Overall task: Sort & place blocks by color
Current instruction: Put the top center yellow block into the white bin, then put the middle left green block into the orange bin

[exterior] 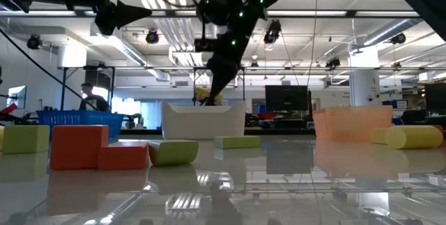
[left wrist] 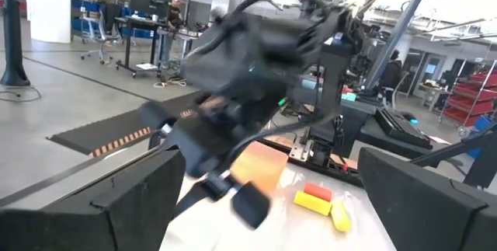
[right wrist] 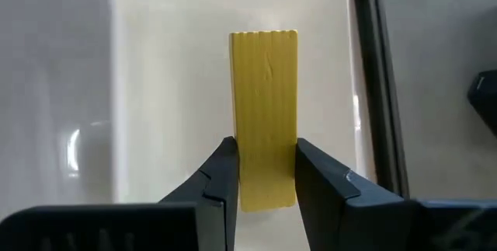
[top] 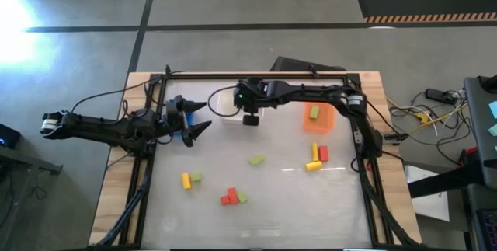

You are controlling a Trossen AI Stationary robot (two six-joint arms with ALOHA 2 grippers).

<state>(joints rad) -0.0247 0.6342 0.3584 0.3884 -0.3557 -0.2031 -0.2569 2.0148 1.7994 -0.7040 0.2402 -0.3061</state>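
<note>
My right gripper (top: 250,119) reaches across to the white bin (top: 231,105) at the table's far middle and is shut on a yellow bar (right wrist: 264,111), pointing down over the bin's inside. My left gripper (top: 206,116) hovers open just left of that bin, touching nothing. An orange bin (top: 318,119) to the right holds a green block (top: 314,113). Loose on the table lie a green block (top: 257,159), a yellow (top: 186,179) and green pair (top: 196,177), two red blocks (top: 229,196) beside a green one (top: 243,196), and a yellow-and-red group (top: 317,158). My right gripper pinches the yellow bar between its two fingers (right wrist: 221,181), at the bar's near end (right wrist: 264,177), one finger on each long side. The fingers come from above and lie along the bar. The bar points down into the white bin (exterior: 203,119); whether its far end touches the floor cannot be told.
A blue bin (exterior: 83,119) stands at the far left, mostly under my left gripper in the high view. The table's black frame rails (top: 147,165) run along both sides. People and workshop benches show beyond the far edge. The near middle of the table holds only scattered blocks.
</note>
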